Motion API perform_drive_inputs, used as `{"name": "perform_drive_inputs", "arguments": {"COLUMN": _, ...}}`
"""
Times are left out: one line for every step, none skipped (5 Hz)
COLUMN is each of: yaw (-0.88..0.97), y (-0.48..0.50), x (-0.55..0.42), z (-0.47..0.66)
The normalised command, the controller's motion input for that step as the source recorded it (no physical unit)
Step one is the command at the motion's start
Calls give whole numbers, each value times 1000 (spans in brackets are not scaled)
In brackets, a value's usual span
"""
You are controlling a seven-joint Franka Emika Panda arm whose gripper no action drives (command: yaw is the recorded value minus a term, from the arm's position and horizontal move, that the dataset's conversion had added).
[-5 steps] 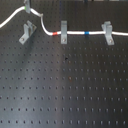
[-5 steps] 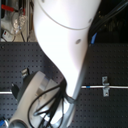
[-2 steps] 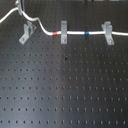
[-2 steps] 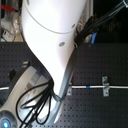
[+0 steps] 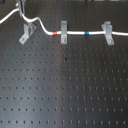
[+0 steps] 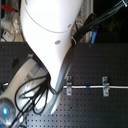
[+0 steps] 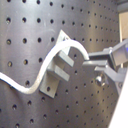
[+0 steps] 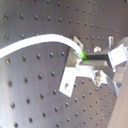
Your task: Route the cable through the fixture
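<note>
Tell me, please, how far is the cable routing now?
Done: the cable already passes the two upright brackets. In hand: the gripper holds the cable just beside the fixture, arching over it in the first wrist view. Left: the cable is not yet seated in the fixture's slot.

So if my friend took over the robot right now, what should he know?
Hand: shut on the cable, right beside the fixture, as both wrist views show.
Cable: already runs through the two upright brackets; its loose end arcs over the skewed fixture.
Done: cable gripped and brought to the fixture.
Left: seat the cable down in the fixture's slot, then let go. It is not in the slot yet.
</note>
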Motion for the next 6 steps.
{"name": "perform_drive_inputs", "arguments": {"yaw": 488, "y": -295, "x": -362, "z": 15}}
{"name": "perform_drive_inputs", "arguments": {"yaw": 308, "y": -365, "x": -96, "z": 0}}
{"name": "perform_drive_inputs", "arguments": {"yaw": 268, "y": -412, "x": 64, "z": -6}}
{"name": "perform_drive_inputs", "arguments": {"yaw": 294, "y": -352, "x": -19, "z": -4}}
{"name": "perform_drive_inputs", "arguments": {"yaw": 166, "y": -122, "x": -176, "z": 3}}
{"name": "perform_drive_inputs", "arguments": {"yaw": 197, "y": -15, "x": -54, "z": 1}}
